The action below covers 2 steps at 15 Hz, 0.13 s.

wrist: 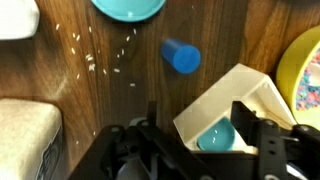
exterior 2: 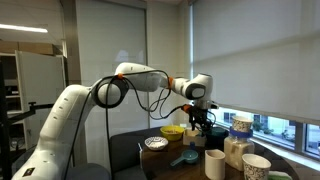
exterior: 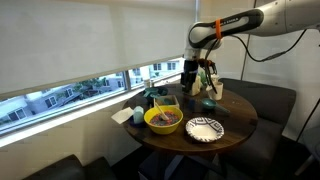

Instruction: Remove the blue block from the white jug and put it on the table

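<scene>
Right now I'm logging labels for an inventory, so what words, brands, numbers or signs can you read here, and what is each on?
No text can be read in any view.
Dark marks on the white robot arm in an exterior view: too small and blurred to read.
In the wrist view the white box and the round dark brown wooden table show no lettering.

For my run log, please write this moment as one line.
claw open, over white box | light blue item inside box | blue cylinder standing on table beside box
</scene>
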Available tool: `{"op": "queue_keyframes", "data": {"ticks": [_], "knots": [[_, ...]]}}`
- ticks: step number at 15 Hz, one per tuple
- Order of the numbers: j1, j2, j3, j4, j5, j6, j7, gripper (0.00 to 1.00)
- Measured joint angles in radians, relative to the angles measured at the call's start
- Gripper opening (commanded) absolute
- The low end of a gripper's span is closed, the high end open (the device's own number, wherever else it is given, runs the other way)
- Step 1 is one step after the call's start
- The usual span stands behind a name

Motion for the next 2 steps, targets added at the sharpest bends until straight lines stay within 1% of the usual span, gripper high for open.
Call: {"op": "queue_keyframes", "data": {"ticks": [1,2], "knots": [[-0.002,-0.029,0.004,-0.001,0.005,0.029,-0.009,1.0],[-0.002,-0.063,0.008,-0.002,0.005,0.052,-0.028,0.97]]}}
